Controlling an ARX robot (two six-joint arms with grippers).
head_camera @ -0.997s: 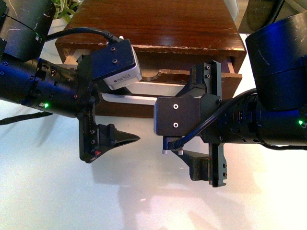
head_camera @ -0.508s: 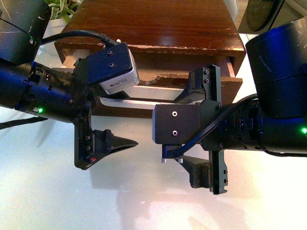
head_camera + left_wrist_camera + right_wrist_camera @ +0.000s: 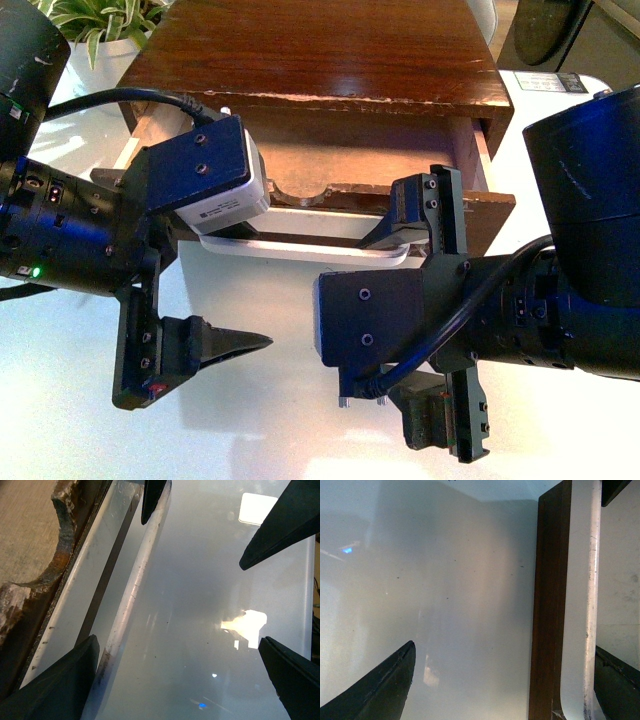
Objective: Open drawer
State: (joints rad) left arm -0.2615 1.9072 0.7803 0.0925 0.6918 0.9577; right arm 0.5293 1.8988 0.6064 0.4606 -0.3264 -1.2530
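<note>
The drawer (image 3: pixel 330 195) stands partly pulled out of the dark-brown wooden cabinet (image 3: pixel 320 50), its pale inside showing behind the notched front. Its long white bar handle (image 3: pixel 300 246) runs along the front. My left gripper (image 3: pixel 215 290) is open, its jaws apart around the handle's left part. My right gripper (image 3: pixel 400 320) is open at the handle's right part. In the left wrist view the handle (image 3: pixel 135 580) lies just inside one finger of the left gripper (image 3: pixel 178 642). In the right wrist view the handle (image 3: pixel 580 605) and drawer front (image 3: pixel 547 605) sit close to one finger of the right gripper (image 3: pixel 503 647).
The cabinet stands on a glossy white table (image 3: pixel 280 430). A potted plant (image 3: pixel 90 25) is at the back left, and a dark object (image 3: pixel 560 30) at the back right. The two arms face each other closely in front of the drawer.
The drawer has slid further out toward me. Both arms have drawn back with it, lower in the front view. Both grippers stay open.
</note>
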